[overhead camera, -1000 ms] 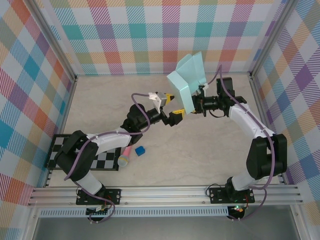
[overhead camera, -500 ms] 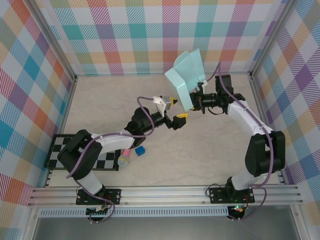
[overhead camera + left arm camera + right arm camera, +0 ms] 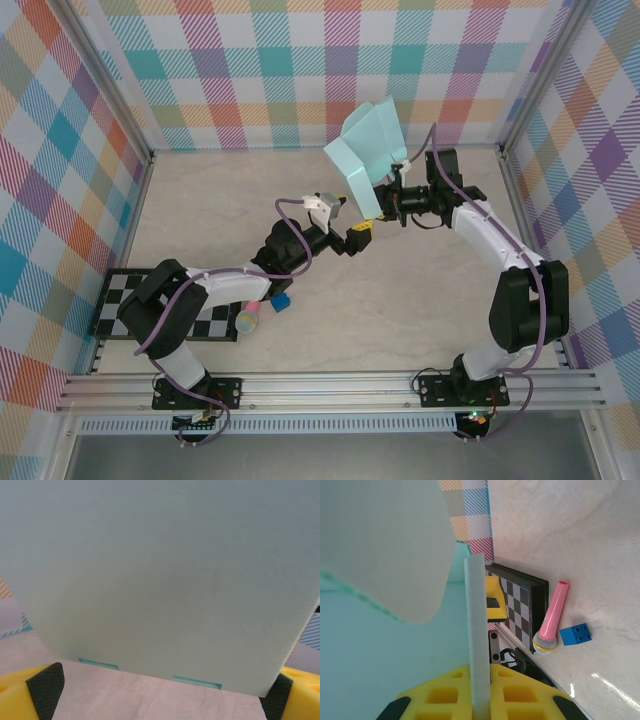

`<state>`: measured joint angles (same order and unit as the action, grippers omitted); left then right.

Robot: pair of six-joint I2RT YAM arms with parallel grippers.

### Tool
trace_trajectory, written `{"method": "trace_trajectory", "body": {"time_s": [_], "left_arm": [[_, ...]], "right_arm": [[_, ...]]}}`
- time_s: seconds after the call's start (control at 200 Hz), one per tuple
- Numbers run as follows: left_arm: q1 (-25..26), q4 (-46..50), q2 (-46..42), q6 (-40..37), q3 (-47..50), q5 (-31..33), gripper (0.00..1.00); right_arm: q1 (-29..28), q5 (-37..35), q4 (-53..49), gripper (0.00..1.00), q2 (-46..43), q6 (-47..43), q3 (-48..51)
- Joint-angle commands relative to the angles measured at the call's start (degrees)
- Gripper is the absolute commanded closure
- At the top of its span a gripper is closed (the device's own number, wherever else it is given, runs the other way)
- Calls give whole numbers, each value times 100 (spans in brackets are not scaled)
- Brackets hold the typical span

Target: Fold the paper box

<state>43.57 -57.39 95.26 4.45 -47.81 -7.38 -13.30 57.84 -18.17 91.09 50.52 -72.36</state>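
The paper box (image 3: 362, 150) is a pale mint-blue card sheet with flaps, held upright above the table's middle back. My right gripper (image 3: 388, 206) is shut on its lower edge; in the right wrist view the card's edge (image 3: 477, 630) runs pinched between the yellow fingers (image 3: 520, 696). My left gripper (image 3: 347, 222) is open just left of and below the sheet, facing its flat panel (image 3: 160, 575). Its two fingertips (image 3: 46, 689) stand wide apart at the bottom corners of the left wrist view, with nothing between them.
A pink toy microphone (image 3: 249, 317) and a small dark blue cube (image 3: 280, 301) lie near the left arm, beside a black-and-white checkerboard (image 3: 110, 305). They also appear in the right wrist view: microphone (image 3: 551, 620), cube (image 3: 575, 634). Checked walls enclose the table.
The left arm barely moved, keeping its open gripper close under the sheet. The right gripper shifted the box slightly to the left, still shut on it.
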Motion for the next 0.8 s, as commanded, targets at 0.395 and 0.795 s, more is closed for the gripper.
{"method": "trace_trajectory", "body": {"time_s": [0.395, 0.795], "left_arm": [[-222, -889, 191, 399, -262, 222, 0], [-508, -876, 28, 469, -298, -197, 0]], "right_arm": [[-437, 159, -196, 96, 211, -332, -325], [-455, 406, -1120, 96, 322, -1188, -494]]}}
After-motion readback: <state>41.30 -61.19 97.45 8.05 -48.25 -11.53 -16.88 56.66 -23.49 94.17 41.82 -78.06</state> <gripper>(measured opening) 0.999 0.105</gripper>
